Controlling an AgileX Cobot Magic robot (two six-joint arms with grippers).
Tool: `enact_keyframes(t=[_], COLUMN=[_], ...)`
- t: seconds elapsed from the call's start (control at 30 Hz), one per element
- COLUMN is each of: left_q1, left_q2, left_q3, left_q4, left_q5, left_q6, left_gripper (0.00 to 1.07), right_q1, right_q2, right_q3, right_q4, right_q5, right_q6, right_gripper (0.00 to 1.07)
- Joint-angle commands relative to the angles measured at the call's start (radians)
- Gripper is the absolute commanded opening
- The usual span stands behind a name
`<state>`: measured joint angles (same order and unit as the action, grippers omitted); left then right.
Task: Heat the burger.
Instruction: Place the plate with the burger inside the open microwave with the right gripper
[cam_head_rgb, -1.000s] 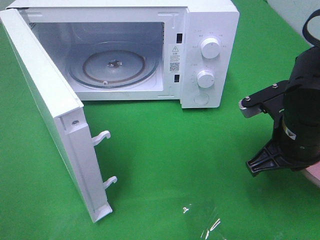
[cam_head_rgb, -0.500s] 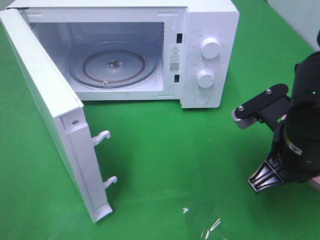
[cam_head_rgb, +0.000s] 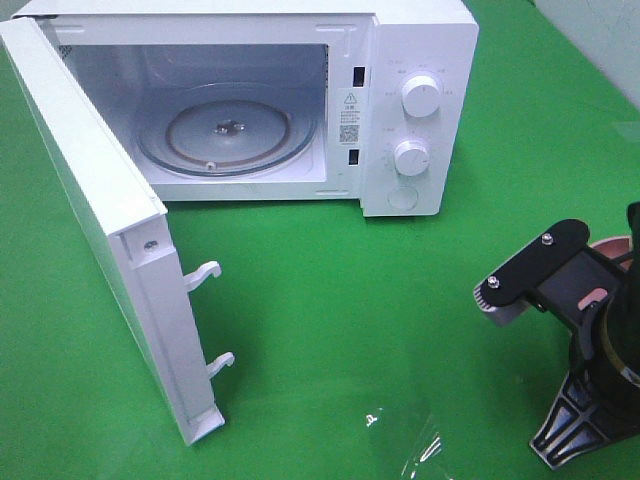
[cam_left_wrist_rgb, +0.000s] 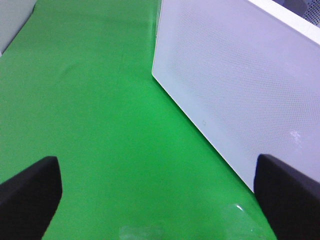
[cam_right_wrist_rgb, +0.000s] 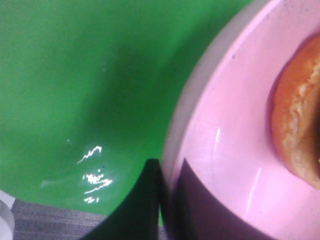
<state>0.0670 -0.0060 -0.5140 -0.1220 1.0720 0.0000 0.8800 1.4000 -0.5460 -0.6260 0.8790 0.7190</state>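
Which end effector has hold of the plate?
The right end effector: it pinches the rim of the pink plate. The left end effector stands open and empty beside the microwave door.

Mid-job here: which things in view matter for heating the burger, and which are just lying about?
Job: burger, pink plate in right gripper, microwave, open door, glass turntable.
Lying about: green cloth, shiny clear patch on it, unidentifiable; open left gripper.
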Motion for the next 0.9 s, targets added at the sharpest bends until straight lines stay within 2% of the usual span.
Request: enact_keyframes(t=[0.03,0.4,0.67,0.9], left_q1=[0.003,0.003,0.003,0.003], left_q2=[-0.015,-0.015,-0.015,-0.015], left_q3=[0.000,0.000,0.000,0.000], left_q4=[-0.005,-0.005,-0.005,-0.005], left_q5=[-0.007,-0.007,-0.007,-0.007], left_q6=[-0.009,-0.009,-0.009,-0.009], left_gripper=[0.96,0.96,0.96,0.96], right_q1=[0.017,0.151,0.161,0.161], right_q2=[-0.014,-0.014,-0.014,-0.014], right_q3=[0.017,0.022,0.022,0.022], right_q4=[-0.041,-0.061,-0.106,-0.127], right_q5=[0.049,0.039,-0.009,-0.083], right_q6=[0.008,-0.001,-0.050,-0.202], right_gripper=[0.00,0.01,0.01,0.01])
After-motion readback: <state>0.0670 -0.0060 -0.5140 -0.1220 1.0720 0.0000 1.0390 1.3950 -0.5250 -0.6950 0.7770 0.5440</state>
